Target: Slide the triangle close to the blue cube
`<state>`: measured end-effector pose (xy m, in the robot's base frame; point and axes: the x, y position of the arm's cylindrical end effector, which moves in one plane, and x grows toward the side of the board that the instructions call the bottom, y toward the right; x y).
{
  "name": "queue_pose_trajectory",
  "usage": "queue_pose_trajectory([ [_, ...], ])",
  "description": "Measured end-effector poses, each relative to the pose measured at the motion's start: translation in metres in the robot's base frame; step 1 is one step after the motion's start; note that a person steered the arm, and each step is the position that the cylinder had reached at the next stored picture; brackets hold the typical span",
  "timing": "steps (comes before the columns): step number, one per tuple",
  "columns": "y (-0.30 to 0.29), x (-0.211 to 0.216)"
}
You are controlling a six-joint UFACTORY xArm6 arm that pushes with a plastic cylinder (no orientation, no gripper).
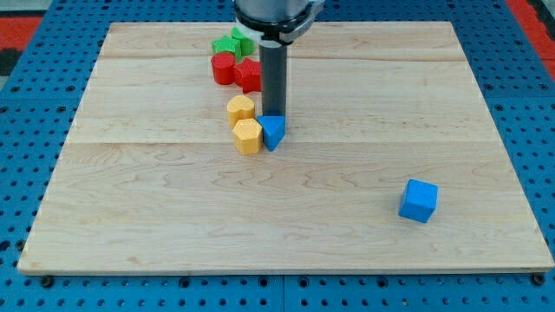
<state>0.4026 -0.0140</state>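
Note:
A blue triangle (273,132) lies near the middle of the wooden board (156,217), touching a yellow block on its left. A blue cube (419,200) sits alone toward the view's lower right. My tip (274,115) stands right at the triangle's top edge, on the side away from the view's bottom, and seems to touch it. The cube is far to the right of and below the triangle.
Two yellow blocks (241,109) (247,136) sit just left of the triangle. Two red blocks (225,68) (249,75) and two green blocks (226,45) (242,39) cluster near the view's top, partly behind the rod.

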Motion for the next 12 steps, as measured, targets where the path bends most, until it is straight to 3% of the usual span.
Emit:
queue_pose_trajectory([
  [2, 0.025, 0.074],
  [3, 0.003, 0.100],
  [5, -0.126, 0.093],
  [6, -0.087, 0.115],
  [7, 0.033, 0.115],
  [8, 0.086, 0.133],
  [9, 0.061, 0.154],
  [10, 0.089, 0.182],
  [12, 0.154, 0.178],
])
